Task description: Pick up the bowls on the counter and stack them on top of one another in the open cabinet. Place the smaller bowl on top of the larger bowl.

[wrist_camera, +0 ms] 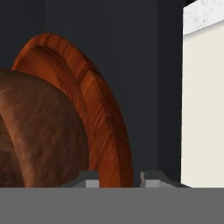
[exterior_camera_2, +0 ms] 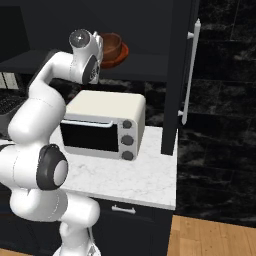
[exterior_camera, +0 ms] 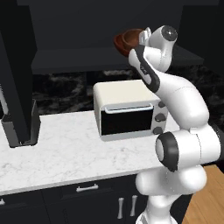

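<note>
Two round glossy wooden bowls sit stacked on the shelf of the one dark overhead cabinet [exterior_camera_2: 145, 62]: one wide, shallow reddish-brown bowl [exterior_camera_2: 121, 53] underneath and one small, deeper dark brown bowl [exterior_camera_2: 111, 44] resting in it. Below that cabinet lies one white marble counter [exterior_camera: 65, 148] with faint grey veins. On the counter, under the cabinet, stands one cream box-shaped toaster oven [exterior_camera: 129, 107] with three round dark knobs down its front. Left of the oven on the counter stands one dark upright appliance [exterior_camera: 22, 127].
</note>
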